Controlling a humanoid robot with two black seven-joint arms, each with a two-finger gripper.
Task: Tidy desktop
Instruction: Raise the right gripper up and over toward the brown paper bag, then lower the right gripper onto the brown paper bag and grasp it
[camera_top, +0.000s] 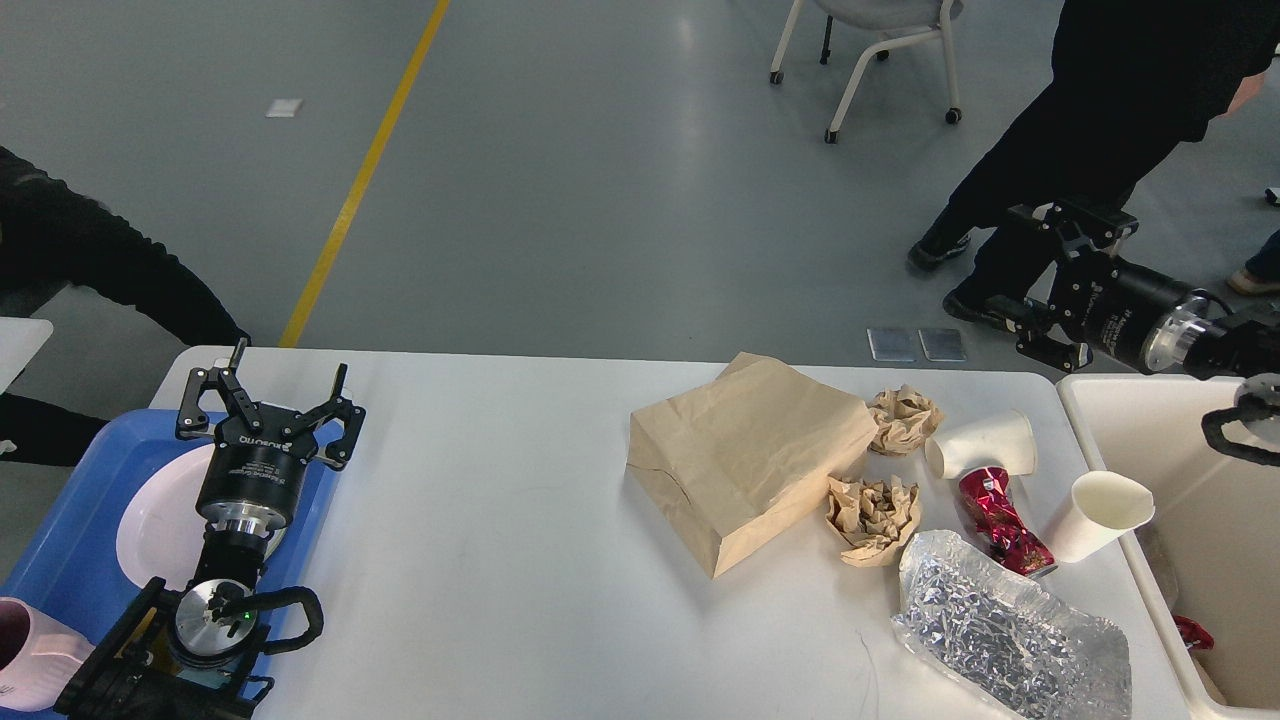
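The white desktop (500, 520) carries litter on its right half: a brown paper bag (750, 450), two crumpled paper balls (905, 420) (873, 515), a white paper cup (980, 445) on its side, a crushed red can (1000, 520), a second white cup (1105, 510) tilted at the right edge, and a silver foil bag (1010, 630). My left gripper (280, 385) stands open and empty over the blue tray's far corner. My right gripper (1030, 265) is raised beyond the table's far right corner, pointing left, open and empty.
A cream bin (1100, 440) adjoins the table's right end, with something red inside. A blue tray (70, 540) at the left holds a white plate (160, 520) and a pink cup (25, 665). A person in black (1100, 120) stands behind the table.
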